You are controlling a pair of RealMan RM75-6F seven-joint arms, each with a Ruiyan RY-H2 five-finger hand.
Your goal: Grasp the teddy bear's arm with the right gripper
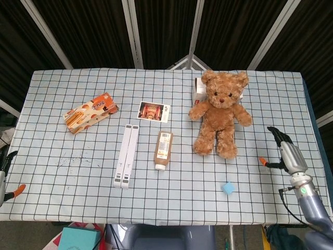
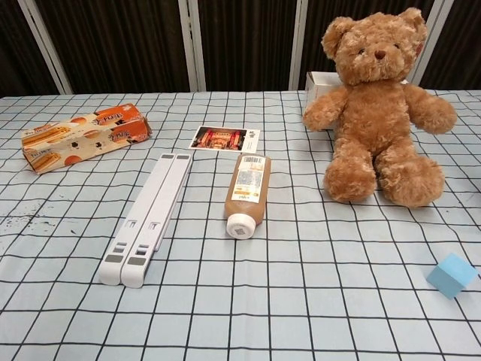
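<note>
A brown teddy bear [image 1: 220, 112] sits upright at the back right of the checked table, both arms spread; the chest view shows the teddy bear [image 2: 376, 113] too. The bear's arm [image 1: 243, 118] nearest my right hand sticks out to the side. My right hand [image 1: 285, 149] hovers over the table's right part, to the right of the bear and a little nearer, fingers apart, holding nothing and not touching the bear. My left hand [image 1: 5, 177] peeks in at the left edge, empty. Neither hand shows in the chest view.
A white box [image 1: 199, 88] stands behind the bear. A blue cube [image 1: 227, 188] lies in front of it. A brown bottle [image 1: 163, 150], a white folded stand [image 1: 126, 155], a photo card [image 1: 154, 111] and an orange snack box [image 1: 90, 112] lie to the left.
</note>
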